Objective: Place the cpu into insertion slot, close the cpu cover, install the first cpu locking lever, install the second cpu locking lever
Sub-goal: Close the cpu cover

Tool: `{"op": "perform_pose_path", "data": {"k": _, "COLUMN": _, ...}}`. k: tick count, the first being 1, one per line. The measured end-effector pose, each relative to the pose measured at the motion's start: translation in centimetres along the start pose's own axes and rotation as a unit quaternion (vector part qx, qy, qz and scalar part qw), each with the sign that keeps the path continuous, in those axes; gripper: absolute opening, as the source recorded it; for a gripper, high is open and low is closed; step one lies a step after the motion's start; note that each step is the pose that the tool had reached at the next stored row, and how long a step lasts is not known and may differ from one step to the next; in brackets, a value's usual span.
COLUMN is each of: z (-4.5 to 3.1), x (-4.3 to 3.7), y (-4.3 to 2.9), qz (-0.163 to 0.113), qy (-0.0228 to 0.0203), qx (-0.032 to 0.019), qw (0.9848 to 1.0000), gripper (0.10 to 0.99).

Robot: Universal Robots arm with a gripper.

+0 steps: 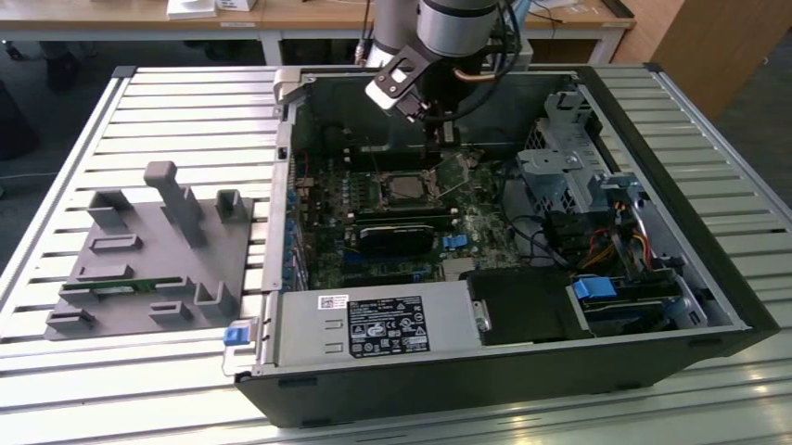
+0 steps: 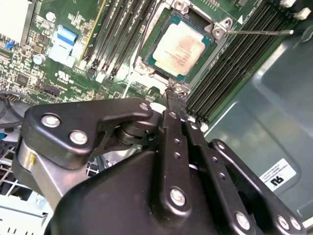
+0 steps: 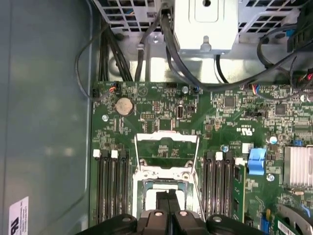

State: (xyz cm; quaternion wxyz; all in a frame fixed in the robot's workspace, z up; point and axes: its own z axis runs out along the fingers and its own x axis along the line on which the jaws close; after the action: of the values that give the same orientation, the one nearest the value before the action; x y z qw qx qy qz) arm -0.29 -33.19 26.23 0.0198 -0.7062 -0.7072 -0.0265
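Note:
The cpu (image 2: 178, 45) lies flat in its socket on the motherboard, silvery top up with a green rim showing around it. It also sits mid-board inside the open case in the exterior view (image 1: 402, 190). The cpu cover (image 3: 146, 136), a thin silver frame, stands swung up off the socket. A thin metal locking lever (image 2: 259, 33) sticks out free beside the socket. My gripper (image 2: 171, 95) reaches down from above (image 1: 436, 156). Its black fingers are pressed together at the socket's edge, with nothing seen between them.
Black memory slots (image 2: 230, 63) flank the socket on both sides. A silver drive cage (image 1: 557, 171) and cables crowd the exterior view's right, and a power supply (image 1: 371, 324) fills the case front. A grey parts fixture (image 1: 148, 250) sits on the slatted table (image 1: 74, 148).

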Motion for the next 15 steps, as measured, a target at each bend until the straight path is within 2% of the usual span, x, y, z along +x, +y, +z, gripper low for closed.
{"op": "perform_pose_path", "data": {"k": 12, "z": 0.01, "x": 0.0, "y": 1.79, "qz": 0.0, "qy": -0.0001, "qx": 0.0001, "qw": 1.0, "gripper": 0.106}}
{"op": "perform_pose_path", "data": {"k": 15, "z": 0.03, "x": -0.01, "y": 2.04, "qz": 0.0, "qy": -0.0002, "qx": 0.0003, "qw": 1.0, "gripper": 0.106}}
